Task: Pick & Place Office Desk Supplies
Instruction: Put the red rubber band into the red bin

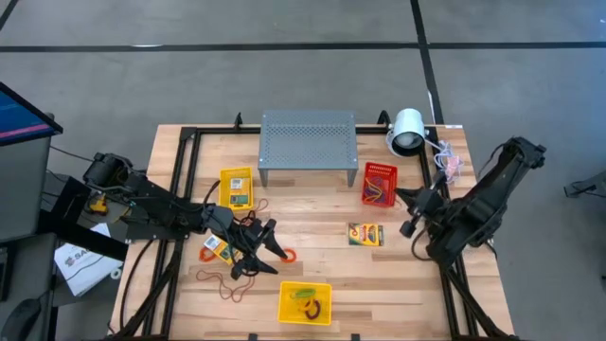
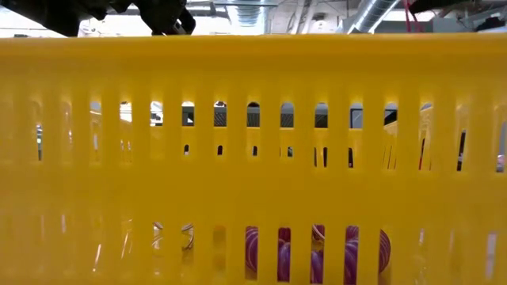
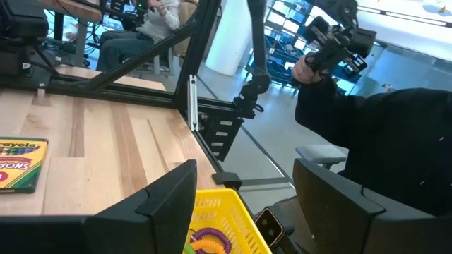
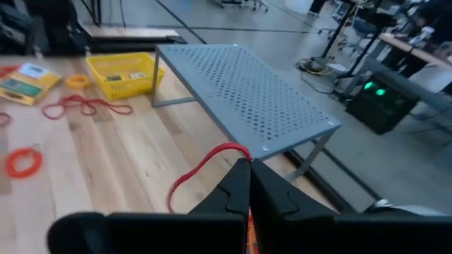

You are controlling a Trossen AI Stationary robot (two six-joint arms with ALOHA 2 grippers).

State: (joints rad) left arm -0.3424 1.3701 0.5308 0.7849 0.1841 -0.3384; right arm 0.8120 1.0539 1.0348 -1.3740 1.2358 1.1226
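Red rubber band pinched between shut right fingers; left fingers spread, empty.

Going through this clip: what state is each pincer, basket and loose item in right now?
left pincer: open, empty
right pincer: shut on red rubber band
red rubber band: pinched, looping out from the fingertips
red basket: upright, rubber bands inside
front yellow basket: upright, rubber bands inside
crayon box: closed, flat on table
perforated metal stand: standing on its legs
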